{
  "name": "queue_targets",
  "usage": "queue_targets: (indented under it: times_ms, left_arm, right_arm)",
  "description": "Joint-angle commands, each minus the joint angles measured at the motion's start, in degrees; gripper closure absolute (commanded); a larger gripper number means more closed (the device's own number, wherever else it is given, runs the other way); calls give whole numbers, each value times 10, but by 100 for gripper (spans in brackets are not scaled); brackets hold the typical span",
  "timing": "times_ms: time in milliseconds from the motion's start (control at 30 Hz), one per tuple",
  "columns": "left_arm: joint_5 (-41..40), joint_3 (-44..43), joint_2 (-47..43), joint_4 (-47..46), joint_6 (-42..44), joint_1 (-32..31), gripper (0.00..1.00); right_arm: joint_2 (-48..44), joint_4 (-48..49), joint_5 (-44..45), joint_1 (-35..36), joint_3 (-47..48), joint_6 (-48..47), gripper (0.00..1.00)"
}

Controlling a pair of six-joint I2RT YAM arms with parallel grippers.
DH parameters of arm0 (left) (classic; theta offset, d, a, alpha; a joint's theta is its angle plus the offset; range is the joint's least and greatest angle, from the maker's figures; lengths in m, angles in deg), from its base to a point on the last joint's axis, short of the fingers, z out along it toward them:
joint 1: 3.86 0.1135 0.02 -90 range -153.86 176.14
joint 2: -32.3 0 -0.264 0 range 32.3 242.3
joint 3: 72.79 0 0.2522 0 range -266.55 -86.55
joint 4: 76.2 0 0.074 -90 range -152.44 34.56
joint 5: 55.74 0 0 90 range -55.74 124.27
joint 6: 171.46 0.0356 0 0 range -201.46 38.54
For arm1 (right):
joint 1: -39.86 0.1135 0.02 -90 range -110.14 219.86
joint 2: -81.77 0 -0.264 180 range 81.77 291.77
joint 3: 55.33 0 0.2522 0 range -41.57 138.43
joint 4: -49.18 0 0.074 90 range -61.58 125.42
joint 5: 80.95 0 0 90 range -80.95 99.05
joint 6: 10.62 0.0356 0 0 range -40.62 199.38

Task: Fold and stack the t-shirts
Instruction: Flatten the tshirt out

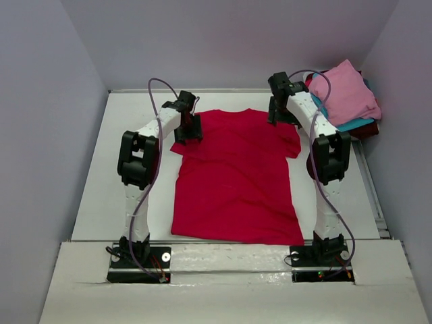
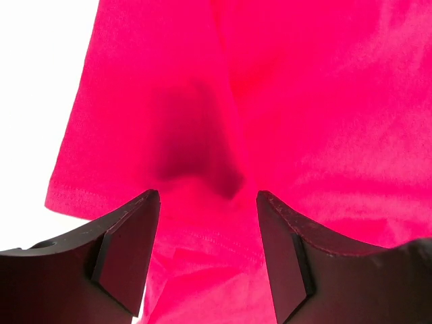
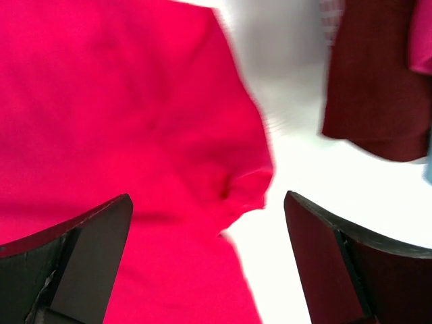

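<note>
Centrally, red t-shirt flat; white table, pale walls

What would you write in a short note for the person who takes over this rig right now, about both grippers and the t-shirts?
The left gripper is open above the far-left sleeve of the red t-shirt and holds nothing.
The right gripper is wide open above the far-right sleeve and holds nothing.
The red t-shirt lies spread on the table between the arms.
Pile in the far-right corner: pink t-shirt on top, teal t-shirt under it, maroon t-shirt lowest.
Done: red one laid out, no fold yet.
Left: fold it and stack it on the pile.
</note>
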Motion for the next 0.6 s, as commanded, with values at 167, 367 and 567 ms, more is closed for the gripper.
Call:
queue_targets:
  times_ms: [167, 367, 567]
  left_arm:
    - [-3, -18, 17, 8, -33, -2, 29]
    - [-6, 20, -3, -17, -53, 9, 28]
    - [0, 38, -9, -18, -58, 25, 28]
  right_arm:
    - [-44, 52, -110, 21, -87, -7, 0]
    - [-53, 87, -156, 21, -141, -13, 0]
    - [-32, 98, -186, 21, -163, -13, 0]
